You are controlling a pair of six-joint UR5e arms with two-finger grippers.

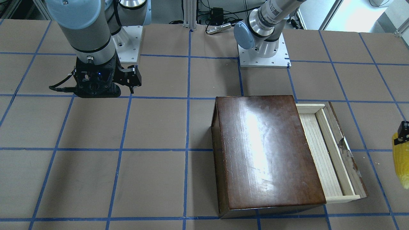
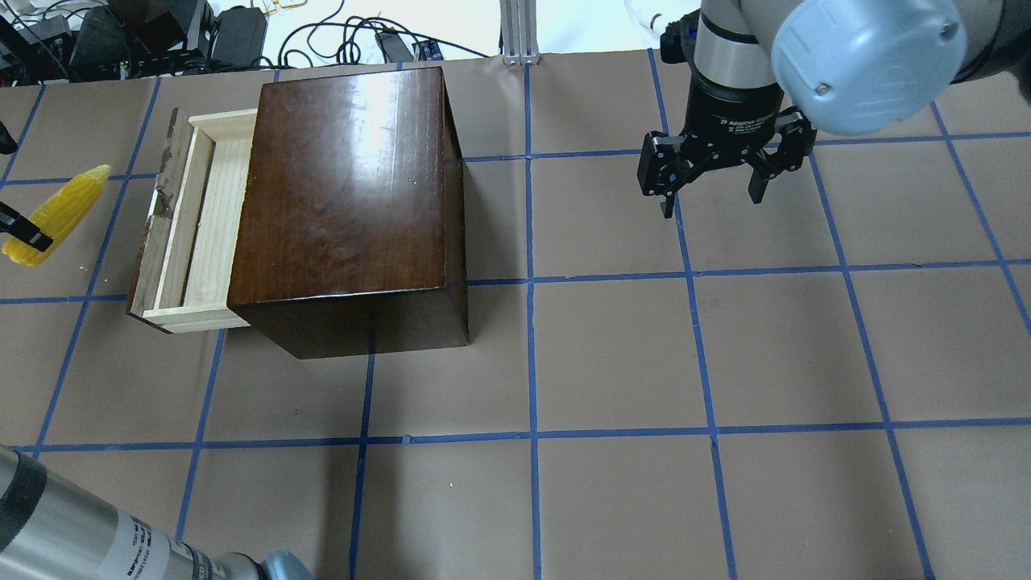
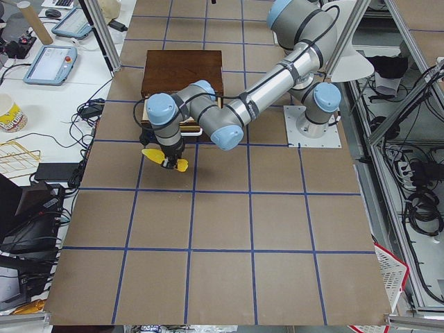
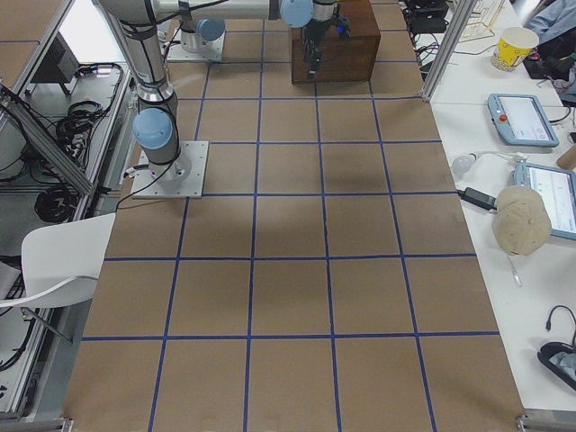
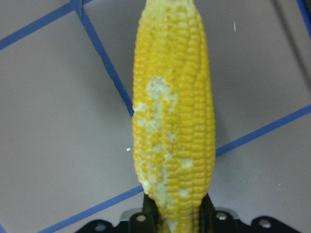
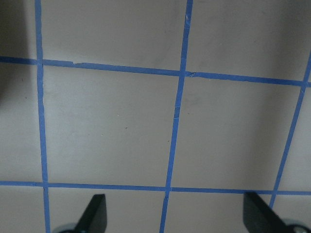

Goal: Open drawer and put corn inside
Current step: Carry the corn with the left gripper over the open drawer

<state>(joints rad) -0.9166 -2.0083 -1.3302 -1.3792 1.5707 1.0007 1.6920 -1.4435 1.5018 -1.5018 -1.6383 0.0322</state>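
Observation:
The dark-brown wooden box [image 2: 346,193] stands on the table with its drawer [image 2: 197,225] pulled out; the pale wood tray shows nothing in it. It also shows in the front-facing view [image 1: 322,153]. My left gripper [image 2: 28,234] is shut on the yellow corn [image 2: 64,208] and holds it above the table, just beyond the drawer's worn front panel [image 2: 157,209]. In the left wrist view the corn [image 5: 175,111] stands out from the fingers [image 5: 146,208], tip away. My right gripper [image 2: 713,197] is open and empty, hanging over the table well to the right of the box.
The table is brown paper with a blue tape grid [image 2: 532,278]. The arm bases [image 1: 263,54] stand at the robot's edge of the table. Cables and electronics [image 2: 97,36] lie beyond the far edge. A side table with tablets and a cup [image 4: 517,45] stands along one side of the table.

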